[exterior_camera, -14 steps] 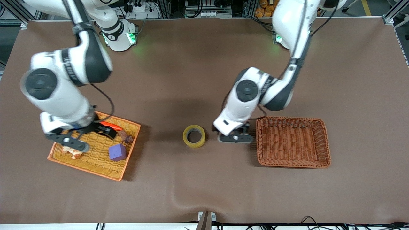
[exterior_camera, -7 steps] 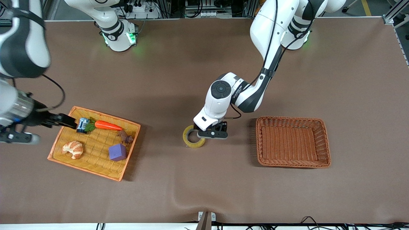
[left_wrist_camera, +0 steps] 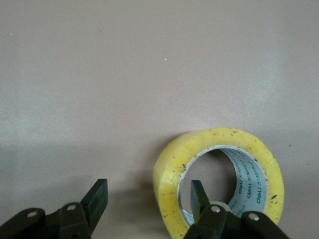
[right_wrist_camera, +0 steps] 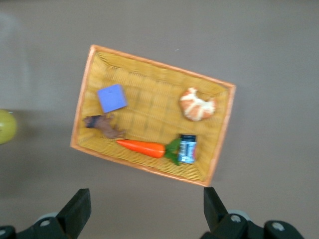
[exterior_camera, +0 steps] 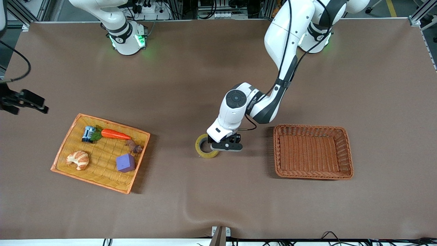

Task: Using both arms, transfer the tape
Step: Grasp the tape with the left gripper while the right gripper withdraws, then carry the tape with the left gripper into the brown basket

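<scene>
The left arm reaches from its base down to the middle of the table, forearm bent low, and its left gripper (exterior_camera: 223,145) sits right at the tape (exterior_camera: 206,146). In the left wrist view the fingers (left_wrist_camera: 198,196) are spread wide, one inside the roll's hollow core and the other outside its wall, with the wall between them and not yet pinched. The right gripper (exterior_camera: 24,101) hangs high over the table edge at the right arm's end, well apart from the tape; the right wrist view shows its fingers (right_wrist_camera: 79,209) wide open off to the side of the orange tray (exterior_camera: 63,143).

The tape lies flat on the brown table (exterior_camera: 191,194), between the tray and the brown basket (exterior_camera: 344,150). It is a yellowish ring with a pale core printed in green.

Half a second ago the left gripper was at nearly the same spot; the right gripper stood lower, beside the tray, and has since drawn up and away
</scene>
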Tool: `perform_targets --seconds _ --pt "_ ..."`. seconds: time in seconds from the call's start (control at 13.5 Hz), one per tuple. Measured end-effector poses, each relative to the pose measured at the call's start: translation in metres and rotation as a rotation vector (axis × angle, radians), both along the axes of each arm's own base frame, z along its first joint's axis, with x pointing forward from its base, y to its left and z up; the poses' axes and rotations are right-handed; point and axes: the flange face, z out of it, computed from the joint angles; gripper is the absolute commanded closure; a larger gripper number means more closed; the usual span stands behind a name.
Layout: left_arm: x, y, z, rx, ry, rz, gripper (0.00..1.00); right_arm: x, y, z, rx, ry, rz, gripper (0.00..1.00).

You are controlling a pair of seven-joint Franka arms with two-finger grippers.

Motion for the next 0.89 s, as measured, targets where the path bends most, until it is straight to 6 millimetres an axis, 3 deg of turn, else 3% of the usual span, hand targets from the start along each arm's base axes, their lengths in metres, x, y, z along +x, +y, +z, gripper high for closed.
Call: perform_targets --seconds 0.22,0.3,0.37,0.67,0.89 --pt "0.0 -0.008 -0.009 -0.027 -0.013 0.035 0.33 -0.014 -0.001 0.012 -0.008 0.021 0.002 0.0" --pt "0.0 -0.009 -0.011 -0.029 -0.014 0.037 0.62 -0.016 -0.001 0.012 -0.007 0.032 0.003 0.0" --pt "-0.001 -0.01 -0.013 -0.029 -0.013 0.037 1.0 -0.018 0.0 0.013 -0.005 0.042 0.006 0.0" --pt "-0.002 -0.009 -0.025 -0.017 -0.004 0.036 1.0 -0.037 0.004 0.035 0.0 0.084 0.009 0.0" --pt "0.003 -0.004 -0.013 0.017 0.024 0.048 1.0 -0.052 0.013 0.045 0.006 0.148 -0.04 0.0"
